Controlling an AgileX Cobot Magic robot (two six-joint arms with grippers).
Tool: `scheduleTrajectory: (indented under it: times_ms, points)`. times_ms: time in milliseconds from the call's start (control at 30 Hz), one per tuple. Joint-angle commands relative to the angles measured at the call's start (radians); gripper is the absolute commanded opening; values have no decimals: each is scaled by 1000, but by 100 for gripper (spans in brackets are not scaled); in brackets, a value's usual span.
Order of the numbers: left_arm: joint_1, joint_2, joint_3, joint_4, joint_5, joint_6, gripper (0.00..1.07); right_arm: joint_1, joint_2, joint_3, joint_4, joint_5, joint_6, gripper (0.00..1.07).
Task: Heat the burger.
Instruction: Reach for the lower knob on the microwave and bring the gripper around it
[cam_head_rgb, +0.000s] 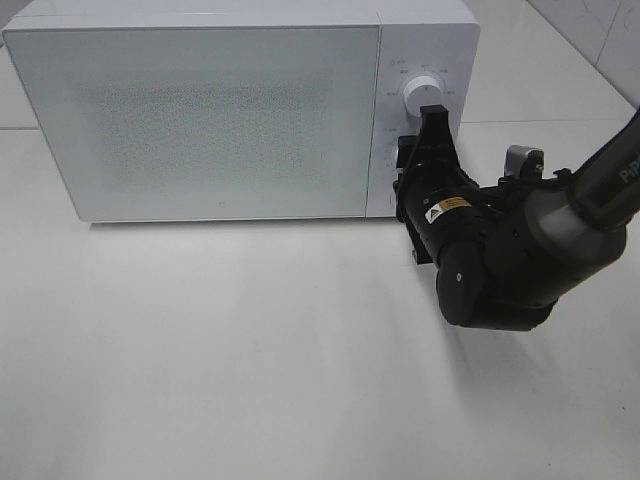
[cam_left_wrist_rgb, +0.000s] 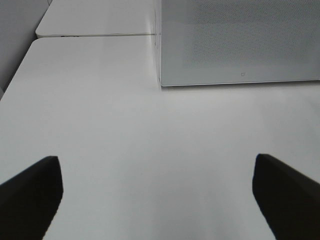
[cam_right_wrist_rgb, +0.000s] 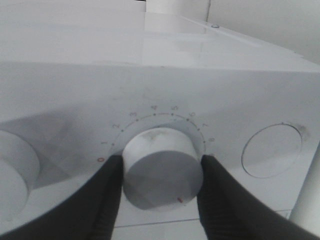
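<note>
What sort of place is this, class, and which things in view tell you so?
Likely a lab bench staged as a kitchen: a white microwave stands shut on a white table, white wall tiles lie behind, and the right gripper clasps its numbered knob.

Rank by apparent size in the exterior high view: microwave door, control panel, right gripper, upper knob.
1. microwave door
2-3. control panel and right gripper, on the lower knob: look alike; the gripper is nearer the camera and covers part of the panel, so not ranked
4. upper knob

The white table (cam_head_rgb: 250, 390) carries a white microwave (cam_head_rgb: 200, 110), its door shut.
</note>
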Motion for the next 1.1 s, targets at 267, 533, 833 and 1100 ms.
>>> scheduleTrajectory:
  times_ms: [267, 533, 833, 1100]
  points:
    - [2, -20, 4, -2, -1, -4, 98, -5, -5, -39, -105, -59, 148, 0]
    - [2, -20, 4, -2, -1, -4, 98, -5, -5, -39, -84, -59, 131, 2]
    - [2, -20, 4, -2, -1, -4, 98, -5, -5, -39, -1, -58, 47, 19]
    - [2, -20, 4, -2, -1, -4, 98, -5, -5, -38, 39, -46, 8, 46]
